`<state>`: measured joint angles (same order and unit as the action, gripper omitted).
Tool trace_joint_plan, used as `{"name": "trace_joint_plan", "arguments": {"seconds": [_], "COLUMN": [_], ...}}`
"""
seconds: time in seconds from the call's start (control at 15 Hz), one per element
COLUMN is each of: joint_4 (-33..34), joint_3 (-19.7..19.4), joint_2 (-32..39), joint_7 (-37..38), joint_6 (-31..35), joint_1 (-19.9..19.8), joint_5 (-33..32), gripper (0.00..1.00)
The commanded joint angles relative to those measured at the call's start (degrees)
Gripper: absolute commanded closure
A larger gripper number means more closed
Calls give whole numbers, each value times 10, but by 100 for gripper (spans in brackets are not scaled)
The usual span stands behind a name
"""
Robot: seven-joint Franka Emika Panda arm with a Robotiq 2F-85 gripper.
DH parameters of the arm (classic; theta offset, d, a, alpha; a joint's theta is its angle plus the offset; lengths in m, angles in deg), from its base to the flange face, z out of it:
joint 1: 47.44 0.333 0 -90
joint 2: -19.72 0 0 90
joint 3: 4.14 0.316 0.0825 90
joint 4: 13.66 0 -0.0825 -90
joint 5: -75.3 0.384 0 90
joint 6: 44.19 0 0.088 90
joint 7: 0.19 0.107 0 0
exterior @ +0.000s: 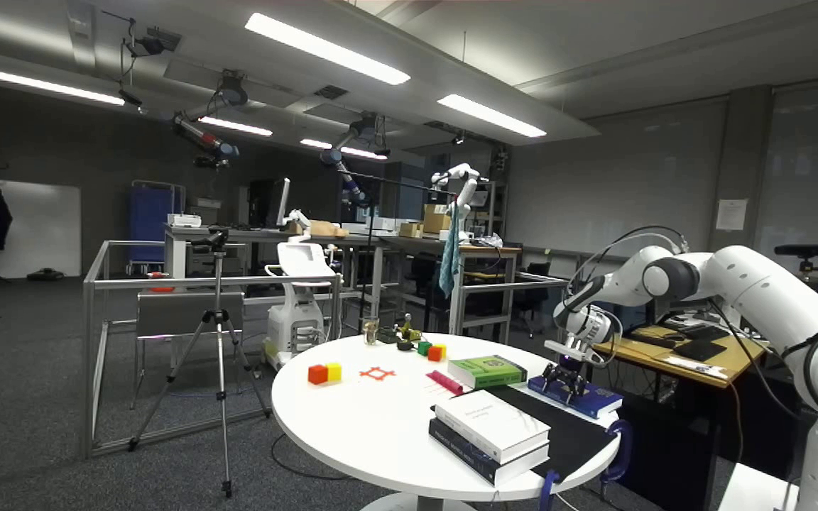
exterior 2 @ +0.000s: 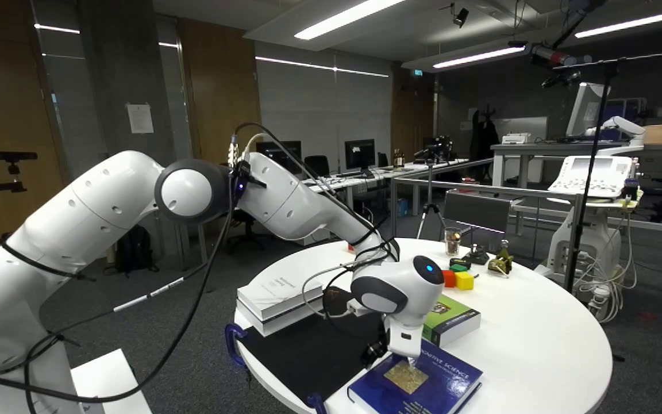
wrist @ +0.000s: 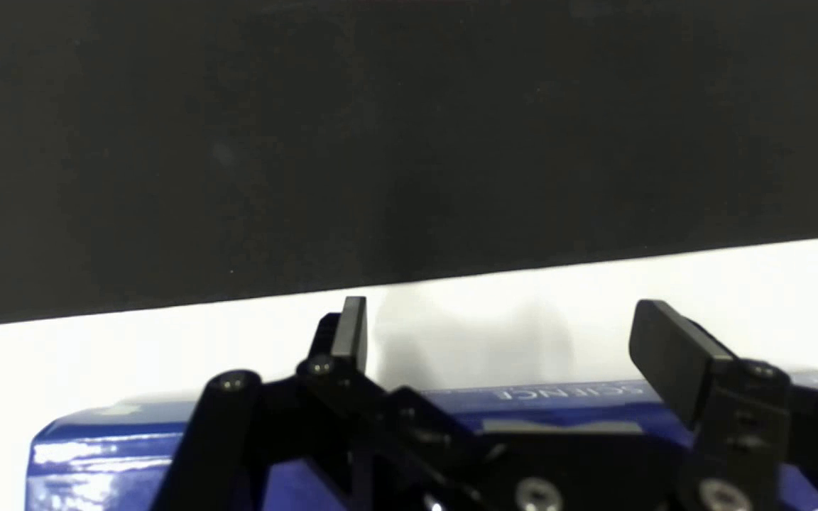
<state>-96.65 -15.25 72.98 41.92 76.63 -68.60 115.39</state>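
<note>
We view the jaws standing wide apart and empty at the lettered spine of a blue book (exterior 2: 446, 374); whether they touch it, we cannot tell. In an exterior view, the book lies flat at the right edge of the round white worktop (exterior: 366, 440), just beside a black mat (exterior: 583, 433). At the mat's far left we note a green book (exterior: 488, 371); nearer, a white book (exterior: 492, 424) rests upon a dark book (exterior: 462, 448). Well to the left, a red cube (exterior: 317, 375) adjoins a yellow cube (exterior: 334, 372). Around the worktop we find a tripod (exterior: 219, 314) at left and a wooden desk (exterior: 633, 348) at right, under strip lights (exterior: 327, 48).
</note>
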Motion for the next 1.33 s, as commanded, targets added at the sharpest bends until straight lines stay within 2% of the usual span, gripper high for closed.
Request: {"name": "trace_joint_plan", "arguments": {"seconds": [0.0, 1.27], "joint_4": [30, 28], "joint_3": [-5, -5], "joint_2": [19, 27], "joint_7": [26, 129], "joint_6": [11, 127], "joint_1": [-3, -1], "joint_5": [-3, 3], "gripper": [0, 0]}}
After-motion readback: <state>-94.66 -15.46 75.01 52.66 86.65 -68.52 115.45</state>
